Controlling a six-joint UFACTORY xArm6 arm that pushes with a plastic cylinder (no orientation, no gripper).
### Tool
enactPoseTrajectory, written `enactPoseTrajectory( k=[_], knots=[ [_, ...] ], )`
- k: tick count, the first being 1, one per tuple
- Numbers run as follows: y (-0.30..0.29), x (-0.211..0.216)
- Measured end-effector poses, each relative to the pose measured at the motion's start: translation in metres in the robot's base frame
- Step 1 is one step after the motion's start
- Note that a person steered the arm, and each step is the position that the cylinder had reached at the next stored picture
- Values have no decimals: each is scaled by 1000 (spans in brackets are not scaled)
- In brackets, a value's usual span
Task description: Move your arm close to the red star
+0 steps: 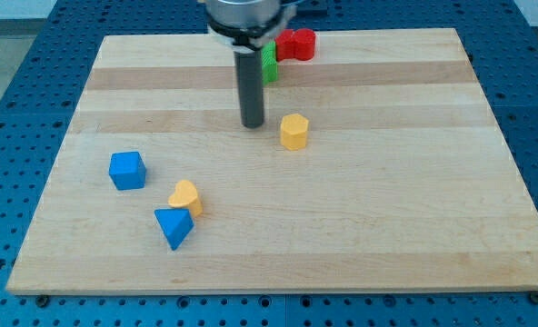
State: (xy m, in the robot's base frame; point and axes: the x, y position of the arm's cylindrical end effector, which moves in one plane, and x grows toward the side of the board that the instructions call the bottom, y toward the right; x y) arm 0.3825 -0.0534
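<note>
Straight dark grey cylindrical rod, my tip (253, 124) blunt, wider silver-black collar above

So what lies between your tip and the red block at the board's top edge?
In the camera view, a green block sits between my tip and the red block.

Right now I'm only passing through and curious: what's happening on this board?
A robot arm with a dark rod is working over a wooden board. My tip is just left of the yellow block, touching nothing. The red block it is meant to approach sits at the view's top, beside a green block partly hidden behind the rod. A blue cube, yellow heart and blue triangle lie lower left.
</note>
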Motion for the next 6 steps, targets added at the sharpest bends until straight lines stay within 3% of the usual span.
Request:
enactPoseTrajectory(
  k=[3, 4, 6],
  knots=[
    [-80, -89],
    [-68, -136],
    [15, -190]
  ],
)
